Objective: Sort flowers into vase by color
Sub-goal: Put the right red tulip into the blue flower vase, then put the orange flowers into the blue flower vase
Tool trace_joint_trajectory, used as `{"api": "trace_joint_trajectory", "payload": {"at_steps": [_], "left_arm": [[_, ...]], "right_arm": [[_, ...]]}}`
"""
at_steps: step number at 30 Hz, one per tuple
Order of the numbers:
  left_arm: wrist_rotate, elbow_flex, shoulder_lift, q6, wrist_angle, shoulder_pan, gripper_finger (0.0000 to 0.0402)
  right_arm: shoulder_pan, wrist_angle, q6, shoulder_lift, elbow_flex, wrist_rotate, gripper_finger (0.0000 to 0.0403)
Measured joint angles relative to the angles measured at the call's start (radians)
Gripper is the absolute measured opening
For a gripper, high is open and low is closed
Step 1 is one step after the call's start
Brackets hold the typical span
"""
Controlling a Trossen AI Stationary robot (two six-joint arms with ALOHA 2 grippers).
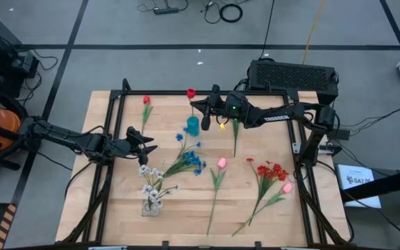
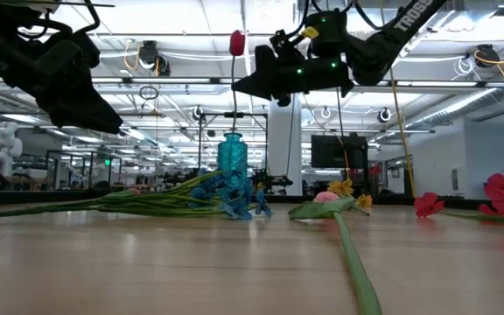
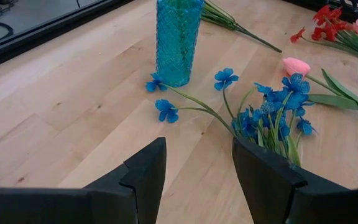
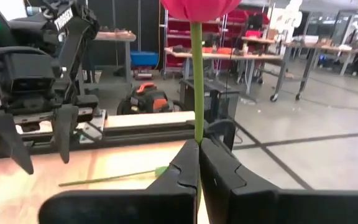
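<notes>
From above, the whole spread shows: a teal vase (image 1: 193,126) near the table's far middle and a clear vase (image 1: 151,205) toward the near left holding white flowers (image 1: 148,182), which the level view never catches. The level view shows the teal vase (image 2: 232,158) standing upright, with a red tulip (image 2: 236,42) held high over it, its stem hanging down toward the mouth; I cannot tell whether the tip is inside. The right gripper (image 4: 198,163) is pinched tight on that stem just below the bloom, fingers together. The left gripper (image 3: 197,174) hangs over the wood with fingers partly apart and nothing between them, just short of the blue flowers (image 3: 272,112) lying beside the teal vase. Loose on the table lie another red tulip (image 1: 146,101), a yellow flower (image 1: 222,126), a pink tulip (image 1: 221,162), a red spray (image 1: 272,171) and a second pink tulip (image 1: 287,187).
</notes>
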Motion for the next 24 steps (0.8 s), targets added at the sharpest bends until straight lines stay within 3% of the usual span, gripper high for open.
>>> {"api": "trace_joint_trajectory", "payload": {"at_steps": [13, 24], "left_arm": [[0.0, 0.0, 0.0, -0.002, 0.0, 0.0, 0.0191], [0.0, 0.0, 0.0, -0.003, 0.0, 0.0, 0.0191]], "right_arm": [[0.0, -0.042, -0.01, -0.001, 0.0, 0.001, 0.0004], [-0.001, -0.047, 0.017, -0.004, 0.0, 0.006, 0.0098]]}}
